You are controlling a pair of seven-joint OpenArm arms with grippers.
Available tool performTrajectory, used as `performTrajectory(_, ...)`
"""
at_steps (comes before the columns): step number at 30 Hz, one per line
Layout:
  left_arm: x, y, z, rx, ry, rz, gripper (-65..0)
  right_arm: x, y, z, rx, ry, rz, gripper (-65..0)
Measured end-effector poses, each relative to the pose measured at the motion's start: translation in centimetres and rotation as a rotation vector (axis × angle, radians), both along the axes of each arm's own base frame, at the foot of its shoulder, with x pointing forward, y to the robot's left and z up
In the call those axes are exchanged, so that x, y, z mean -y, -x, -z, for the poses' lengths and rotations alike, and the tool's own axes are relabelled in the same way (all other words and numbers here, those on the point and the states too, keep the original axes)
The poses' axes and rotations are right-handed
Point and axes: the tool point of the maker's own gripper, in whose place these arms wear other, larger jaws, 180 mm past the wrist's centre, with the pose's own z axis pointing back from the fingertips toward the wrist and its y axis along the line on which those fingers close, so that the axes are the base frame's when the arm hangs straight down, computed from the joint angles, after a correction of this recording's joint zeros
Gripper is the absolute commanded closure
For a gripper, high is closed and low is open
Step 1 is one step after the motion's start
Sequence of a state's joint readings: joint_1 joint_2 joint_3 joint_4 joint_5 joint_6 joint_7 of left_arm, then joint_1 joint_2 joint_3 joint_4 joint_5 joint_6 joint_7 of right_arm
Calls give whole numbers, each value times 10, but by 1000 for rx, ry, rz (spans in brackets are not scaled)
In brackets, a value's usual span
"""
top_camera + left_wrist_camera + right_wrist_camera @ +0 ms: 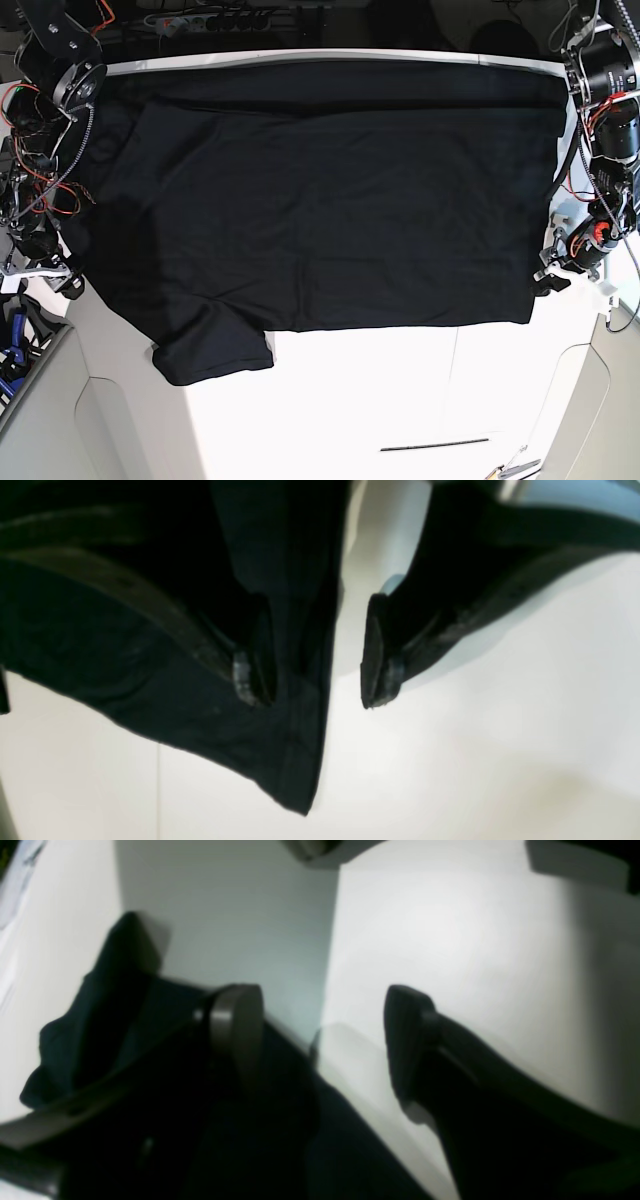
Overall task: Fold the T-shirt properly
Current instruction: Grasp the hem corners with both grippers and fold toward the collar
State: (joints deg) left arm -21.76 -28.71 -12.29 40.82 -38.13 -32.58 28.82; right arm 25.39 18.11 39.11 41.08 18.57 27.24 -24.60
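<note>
Black fingers of the left gripper (315,680) stand spread, one finger above the corner of the T-shirt (320,200), nothing pinched. Right gripper (322,1040) is spread wide too, beside the cloth. T-shirt lies flat over the white table (400,400), one sleeve toward the table's front.

plain black t-shirt (330,200), no pattern visible, dark over all its surface. white table (400,400), pale and glossy, with thin dark seam lines. black fingers (372,650) on the left gripper (310,665). on the right gripper (322,1040), both fingers black. red and orange wires (30,130) at the arms.
</note>
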Motion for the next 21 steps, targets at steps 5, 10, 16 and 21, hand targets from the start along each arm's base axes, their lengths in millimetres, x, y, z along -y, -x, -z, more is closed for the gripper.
performTrajectory(5, 27, -8, 2, 26, 49, 31, -308, -27, -6, 1, 36, -58, -50, -378)
performTrajectory(10, 35, -11, 2, 22, 62, 46, -307, -55, -14, 2, 48, -69, -117, -378)
performTrajectory(16, 36, -12, 1, 24, 62, 49, -307, -98, -21, 5, 45, -73, -232, -377)
performTrajectory(21, 35, -12, 2, 21, 56, 51, -235, -111, -22, 8, 30, -51, -286, -249)
